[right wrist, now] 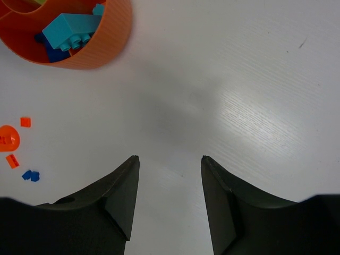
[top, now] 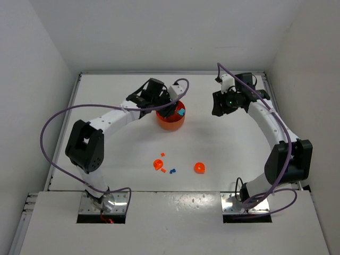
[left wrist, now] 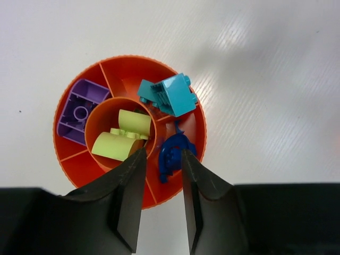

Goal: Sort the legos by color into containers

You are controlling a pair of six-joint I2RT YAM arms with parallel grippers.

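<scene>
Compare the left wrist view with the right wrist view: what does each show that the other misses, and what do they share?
Only the left wrist view shows the inner compartments: a purple plastic brick in a left outer one and lime green plastic bricks in the round centre one. Only the right wrist view shows loose pieces on the white table: a round orange plastic piece, small orange tiles and a small blue brick. Both show the round orange plastic dish, a cyan plastic brick in it and a dark blue piece beside that.

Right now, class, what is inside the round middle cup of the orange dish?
The middle cup holds lime green bricks. Anything beneath them is hidden, and the left claw covers its near rim.
</scene>
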